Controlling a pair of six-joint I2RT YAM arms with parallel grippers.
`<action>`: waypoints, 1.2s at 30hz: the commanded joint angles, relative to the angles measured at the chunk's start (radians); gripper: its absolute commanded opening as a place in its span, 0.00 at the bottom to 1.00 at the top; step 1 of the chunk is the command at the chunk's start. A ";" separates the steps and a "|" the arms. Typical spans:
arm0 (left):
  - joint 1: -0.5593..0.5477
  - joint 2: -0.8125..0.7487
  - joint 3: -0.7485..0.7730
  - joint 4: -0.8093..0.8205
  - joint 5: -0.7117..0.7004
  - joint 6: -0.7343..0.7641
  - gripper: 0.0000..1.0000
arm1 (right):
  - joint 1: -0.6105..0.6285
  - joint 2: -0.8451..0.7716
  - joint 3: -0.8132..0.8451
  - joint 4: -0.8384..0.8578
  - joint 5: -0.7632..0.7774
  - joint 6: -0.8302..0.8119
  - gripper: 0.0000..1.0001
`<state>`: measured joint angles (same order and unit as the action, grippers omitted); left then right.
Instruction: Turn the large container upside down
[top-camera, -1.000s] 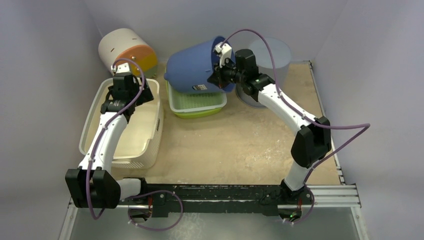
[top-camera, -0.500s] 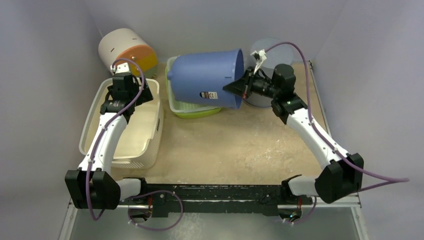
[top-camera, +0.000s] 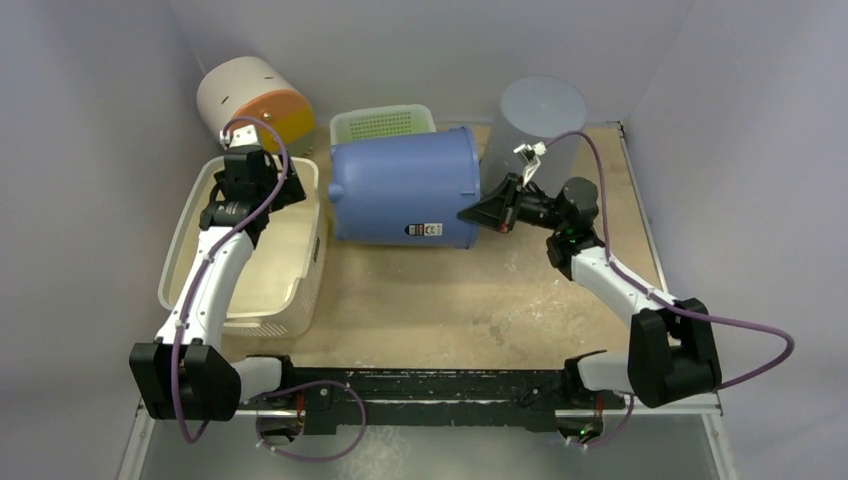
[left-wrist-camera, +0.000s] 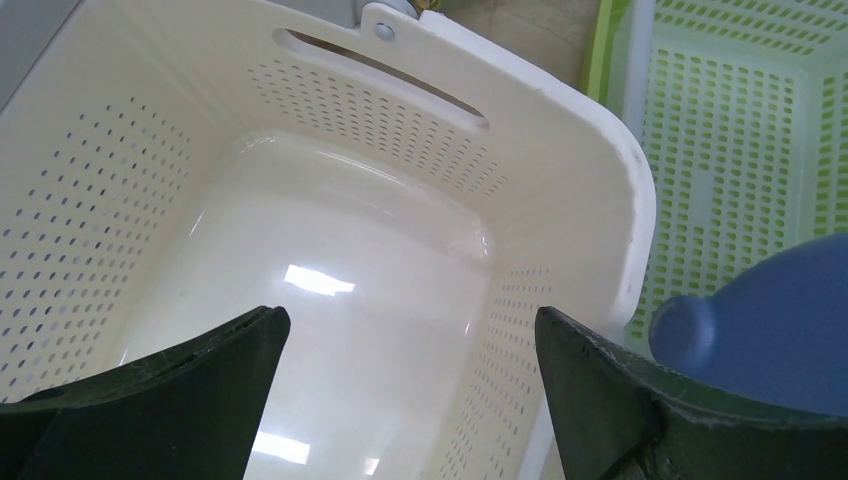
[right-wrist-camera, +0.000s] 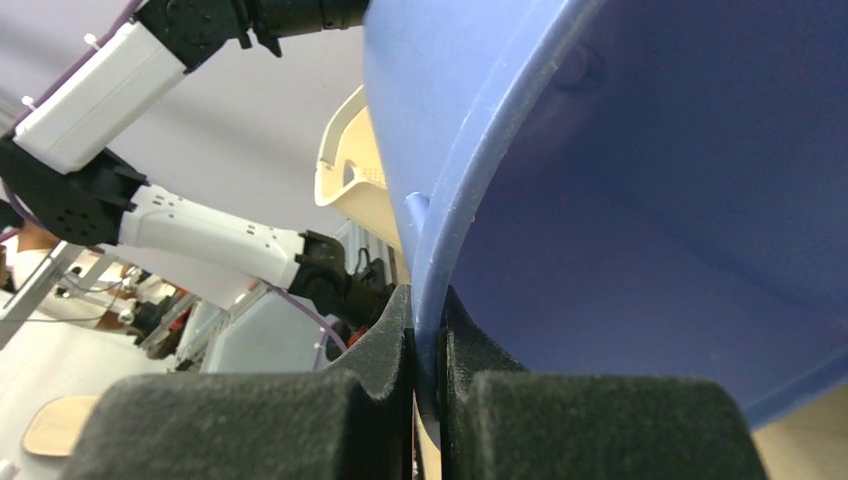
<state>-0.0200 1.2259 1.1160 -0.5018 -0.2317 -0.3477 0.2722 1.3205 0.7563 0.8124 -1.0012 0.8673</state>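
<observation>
The large blue plastic bucket (top-camera: 405, 195) is held on its side above the sandy table (top-camera: 480, 300), mouth toward the right; the right gripper (top-camera: 478, 213) is clamped on its rim, one finger inside, one outside; the left gripper (left-wrist-camera: 410, 330) hangs with jaws spread over the cream perforated basket (left-wrist-camera: 560, 110); a green mesh basket (top-camera: 380, 122) stands just behind the bucket.

From above the near edge we see the whole table (top-camera: 480, 290). Our wrist cameras sit close: left over the white basket (left-wrist-camera: 560, 110), right at the rim of the blue bin (right-wrist-camera: 650, 200).
</observation>
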 joint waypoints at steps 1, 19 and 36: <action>0.002 -0.023 0.017 0.037 -0.001 0.009 0.95 | -0.093 0.028 -0.148 -0.039 -0.078 0.091 0.00; 0.002 0.053 0.070 0.040 0.005 0.042 0.95 | -0.279 0.257 -0.356 0.097 -0.154 0.129 0.00; 0.002 0.092 0.070 0.051 0.026 0.038 0.95 | -0.338 0.222 -0.291 -0.428 0.003 -0.210 0.17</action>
<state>-0.0200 1.3174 1.1503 -0.4877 -0.2207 -0.3183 -0.0471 1.5166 0.4763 0.8780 -1.1938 0.7639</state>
